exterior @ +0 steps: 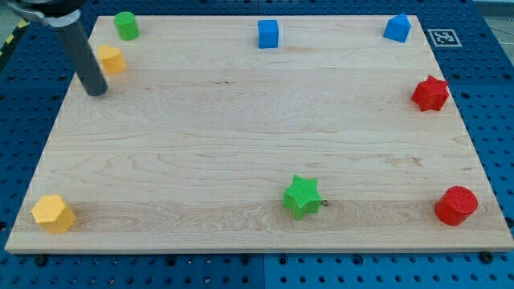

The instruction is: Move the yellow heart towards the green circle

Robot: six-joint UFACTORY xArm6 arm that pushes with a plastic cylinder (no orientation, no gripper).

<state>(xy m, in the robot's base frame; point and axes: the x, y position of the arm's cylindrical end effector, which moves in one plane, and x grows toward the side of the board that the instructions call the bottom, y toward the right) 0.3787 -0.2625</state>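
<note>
Camera view shows you the wooden board (pixel 241 120), your landmark. My tip (pixel 95 90) is a bare rod with nothing to clench, touching down near the board's upper-left corner. The yellow heart (pixel 111 59) sits just beside it, to the upper right, and the green circle (pixel 126 25) lies near, closer to that corner.
</note>
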